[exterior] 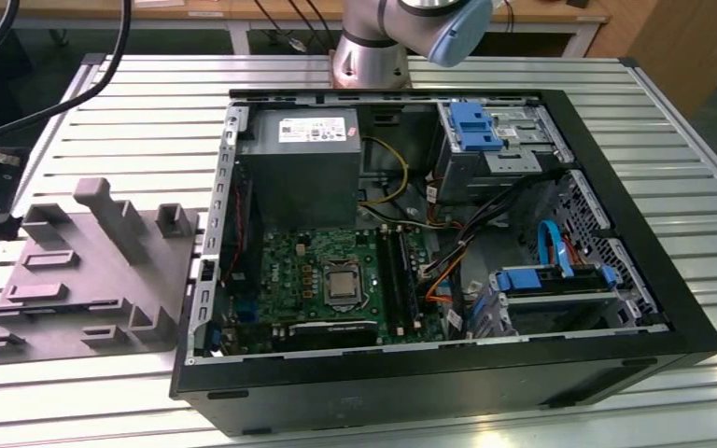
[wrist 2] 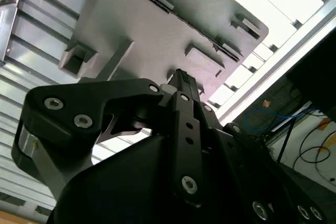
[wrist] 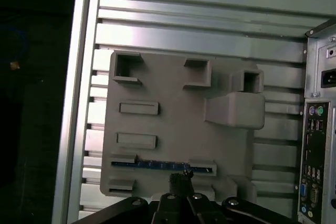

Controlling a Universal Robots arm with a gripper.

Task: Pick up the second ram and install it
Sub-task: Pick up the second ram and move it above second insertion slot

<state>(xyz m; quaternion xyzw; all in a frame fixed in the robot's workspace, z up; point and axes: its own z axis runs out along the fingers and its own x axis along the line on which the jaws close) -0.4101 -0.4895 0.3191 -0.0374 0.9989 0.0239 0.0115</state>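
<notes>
Hovering black gripper [wrist: 181, 179], seemingly pinched closed and empty, above long blue-green memory stick [wrist: 157, 164] kept edge-up in grey moulded tray [wrist: 178, 108] for grasping.

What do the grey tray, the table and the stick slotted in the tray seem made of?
The holder tray: matte grey plastic, probably moulded; dull, even surface. The table: bare metal slats, likely aluminium; bright sheen. The second ram: bluish circuit board seen edge-on in its slot; finish unclear.
</notes>
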